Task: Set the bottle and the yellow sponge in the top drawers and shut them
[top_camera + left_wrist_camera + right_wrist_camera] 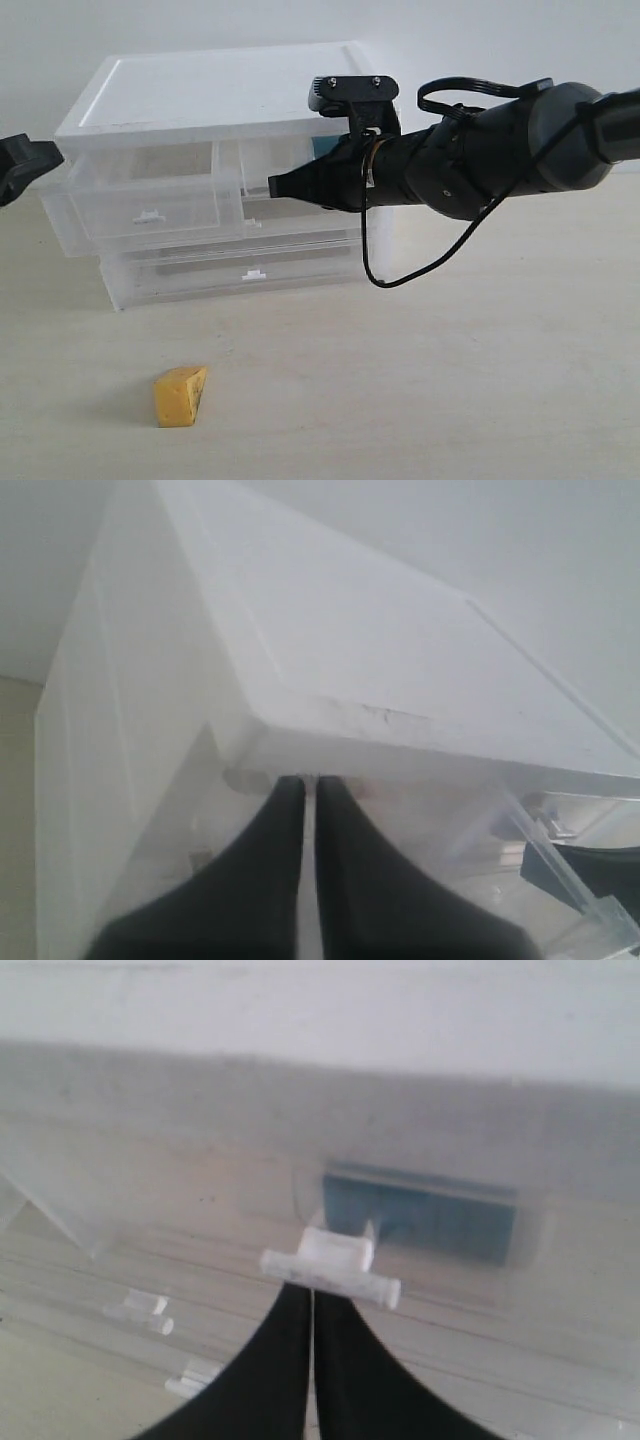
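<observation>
The yellow sponge [181, 396] lies on the table in front of the cabinet, far from both grippers. Behind the front of the right top drawer [295, 160] the bottle [420, 1215] shows as a blurred teal patch [322, 147]. My right gripper [274, 185] is shut, its tips [310, 1292] right under that drawer's white handle tab [330, 1265]. The left top drawer [150, 200] stands pulled out some way. My left gripper [55, 157] is shut, its tips [308, 782] close to the cabinet's left corner under the lid.
The white-topped cabinet [220, 85] has two full-width drawers below, with handles [253, 272] facing the table front. A black cable [400, 275] hangs from the right arm. The right gripper's finger [590, 865] shows in the left wrist view.
</observation>
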Tool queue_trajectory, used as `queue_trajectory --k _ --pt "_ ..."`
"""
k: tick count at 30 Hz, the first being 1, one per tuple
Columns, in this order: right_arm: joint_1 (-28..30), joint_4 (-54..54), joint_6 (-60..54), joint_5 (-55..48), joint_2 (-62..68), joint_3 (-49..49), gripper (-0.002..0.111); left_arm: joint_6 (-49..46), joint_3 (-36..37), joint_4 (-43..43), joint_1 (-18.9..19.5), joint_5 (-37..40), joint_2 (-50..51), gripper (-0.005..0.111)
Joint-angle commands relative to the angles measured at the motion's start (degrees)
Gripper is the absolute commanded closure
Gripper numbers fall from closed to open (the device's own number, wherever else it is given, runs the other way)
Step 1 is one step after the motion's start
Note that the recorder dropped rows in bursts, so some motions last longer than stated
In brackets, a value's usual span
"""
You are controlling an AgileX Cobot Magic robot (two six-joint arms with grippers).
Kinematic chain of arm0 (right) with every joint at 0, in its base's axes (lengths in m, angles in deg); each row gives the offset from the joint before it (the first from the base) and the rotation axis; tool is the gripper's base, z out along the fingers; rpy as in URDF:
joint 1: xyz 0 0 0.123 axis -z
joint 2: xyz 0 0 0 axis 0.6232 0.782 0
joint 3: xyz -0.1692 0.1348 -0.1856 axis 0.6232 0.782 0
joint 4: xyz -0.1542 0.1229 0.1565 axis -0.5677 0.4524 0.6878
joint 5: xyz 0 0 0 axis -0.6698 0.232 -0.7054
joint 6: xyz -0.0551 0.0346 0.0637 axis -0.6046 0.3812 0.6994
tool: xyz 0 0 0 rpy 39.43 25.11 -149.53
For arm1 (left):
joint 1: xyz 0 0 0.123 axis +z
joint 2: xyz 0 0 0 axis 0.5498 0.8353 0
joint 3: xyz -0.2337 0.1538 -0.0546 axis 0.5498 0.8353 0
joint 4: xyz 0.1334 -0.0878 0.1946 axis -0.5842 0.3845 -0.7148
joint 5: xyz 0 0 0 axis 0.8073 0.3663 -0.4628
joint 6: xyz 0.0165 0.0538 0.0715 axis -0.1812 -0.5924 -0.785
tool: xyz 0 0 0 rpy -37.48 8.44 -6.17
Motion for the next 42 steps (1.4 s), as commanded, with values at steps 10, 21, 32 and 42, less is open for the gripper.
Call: queue_trajectory --k 10,21,32,42 --pt "0.47 -0.03 -2.34 -1.12 -0.14 -0.38 0.108 0.83 -12.76 -0.67 0.04 -1.66 11.04 0.103" --pt "0.47 -0.03 -2.73 -1.73 -0.14 -0.38 0.108 2.61 -17.43 -3.73 0.04 -0.83 11.80 0.103" --pt "0.47 -0.03 -2.73 -2.38 -0.14 -0.38 0.108 8.05 -14.67 -9.65 0.08 6.30 3.35 0.103" --pt "0.47 -0.03 -2.73 -2.84 -0.14 -0.38 0.108 11.33 -14.44 -12.63 0.08 10.45 6.36 0.103"
